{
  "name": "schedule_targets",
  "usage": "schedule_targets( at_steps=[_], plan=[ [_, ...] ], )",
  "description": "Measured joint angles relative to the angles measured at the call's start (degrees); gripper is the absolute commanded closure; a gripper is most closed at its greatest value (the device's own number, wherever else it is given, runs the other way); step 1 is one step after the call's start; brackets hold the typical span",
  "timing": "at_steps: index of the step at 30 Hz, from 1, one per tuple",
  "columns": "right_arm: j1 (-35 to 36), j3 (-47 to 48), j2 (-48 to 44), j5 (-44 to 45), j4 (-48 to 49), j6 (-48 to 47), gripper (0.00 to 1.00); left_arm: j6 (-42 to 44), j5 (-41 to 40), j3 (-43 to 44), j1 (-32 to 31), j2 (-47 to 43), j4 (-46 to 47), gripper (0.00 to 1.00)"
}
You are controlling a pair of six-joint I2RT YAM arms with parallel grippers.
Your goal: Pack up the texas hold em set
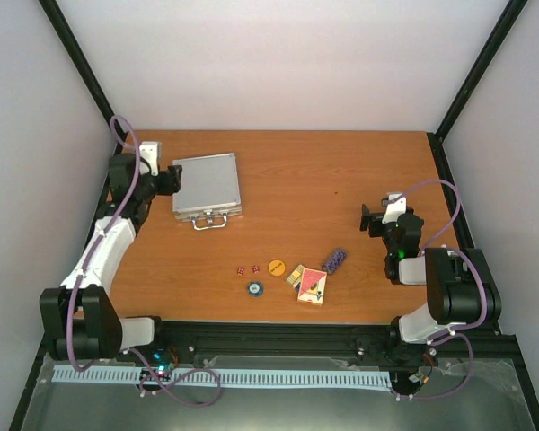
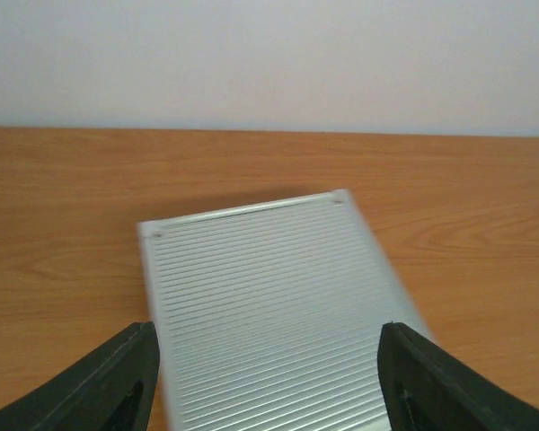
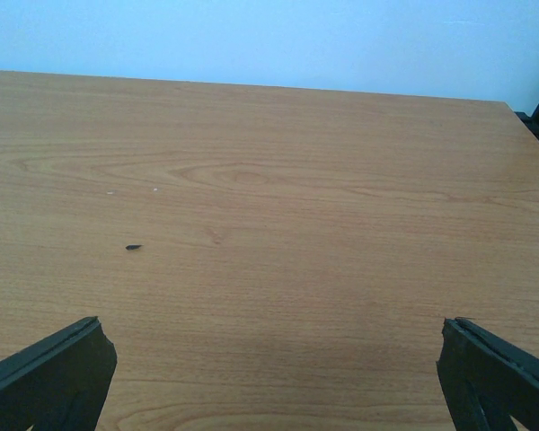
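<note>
The silver ribbed case (image 1: pixel 207 186) lies closed at the back left of the table, its handle (image 1: pixel 209 220) towards the near side. My left gripper (image 1: pixel 173 178) is open at the case's left edge. In the left wrist view the case (image 2: pixel 269 296) fills the space between the spread fingers (image 2: pixel 108 386). The loose pieces lie near the front centre: two red dice (image 1: pixel 245 269), an orange chip (image 1: pixel 277 267), a blue chip (image 1: pixel 254 288), a card deck (image 1: pixel 313 287), a yellow box (image 1: pixel 296 275) and a purple chip stack (image 1: pixel 334 260). My right gripper (image 1: pixel 370 220) is open and empty over bare wood (image 3: pixel 274 359).
Black frame rails (image 1: pixel 449 171) run along the table's right and left sides, with white walls behind. A small dark speck (image 3: pixel 133 247) lies on the wood ahead of the right gripper.
</note>
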Motion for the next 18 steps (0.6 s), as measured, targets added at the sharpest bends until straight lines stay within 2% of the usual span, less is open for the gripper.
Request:
schedule_targets(
  at_steps=[3,7,13,15,16,18],
  plan=[
    [0.00,0.00,0.00,0.00,0.02,0.00,0.00,-2.67,7.87,6.10,0.07,2.32,-7.28,0.34],
    [-0.02,0.00,0.00,0.00,0.04,0.00,0.00,-9.57,21.29,14.16,0.07,7.69,-12.55,0.38],
    [-0.02,0.00,0.00,0.00,0.04,0.00,0.00,-18.82,34.47,17.27,0.07,8.92,-19.58,0.41],
    [-0.02,0.00,0.00,0.00,0.04,0.00,0.00,-20.83,37.35,18.75,0.07,8.81,-21.57,0.52],
    [0.00,0.00,0.00,0.00,0.04,0.00,0.00,-21.90,38.56,19.26,0.07,8.63,-21.84,0.62],
    [0.00,0.00,0.00,0.00,0.04,0.00,0.00,-23.98,40.96,19.41,0.07,8.02,-21.70,0.93]
  ],
)
